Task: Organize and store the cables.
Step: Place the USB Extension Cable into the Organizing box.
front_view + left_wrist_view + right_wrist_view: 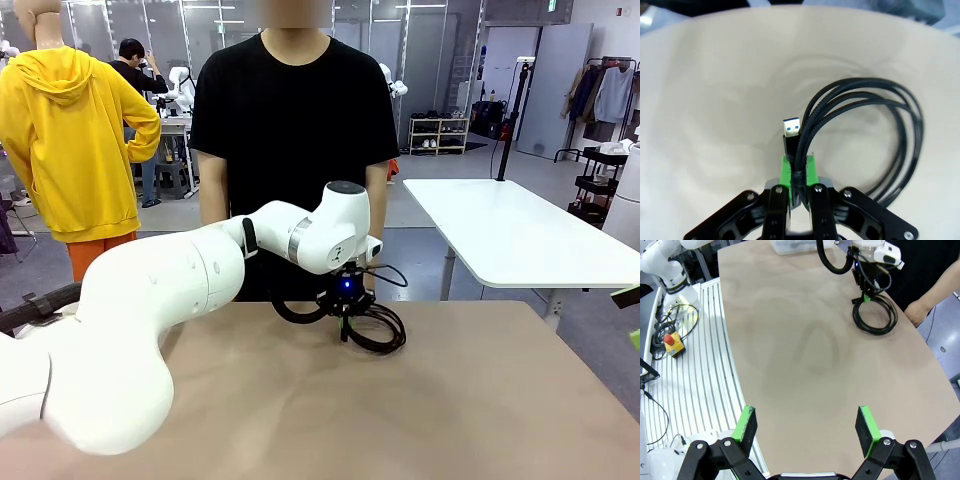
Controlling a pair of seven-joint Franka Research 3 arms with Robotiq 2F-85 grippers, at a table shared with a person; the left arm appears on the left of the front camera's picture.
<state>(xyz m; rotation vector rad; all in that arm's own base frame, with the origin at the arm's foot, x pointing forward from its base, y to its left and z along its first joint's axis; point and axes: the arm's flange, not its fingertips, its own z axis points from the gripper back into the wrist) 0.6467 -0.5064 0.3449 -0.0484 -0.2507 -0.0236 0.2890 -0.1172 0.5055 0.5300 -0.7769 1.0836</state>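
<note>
I see the left gripper point(797, 172) clenched on a black coiled cable point(867, 135), its blue-tongued plug point(791, 128) standing just above the green pads point(785, 170). The coil is held just above the tan table point(450, 400) near the far edge, before the person point(295, 130). The right gripper point(807, 424) hangs released, well apart.

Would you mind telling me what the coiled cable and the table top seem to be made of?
Cable: black braided fabric sheath, judging by its woven, matte texture; its plug looks like shiny metal with a blue insert. Table: smooth tan surface, perhaps laminate, with a faint sheen.
</note>
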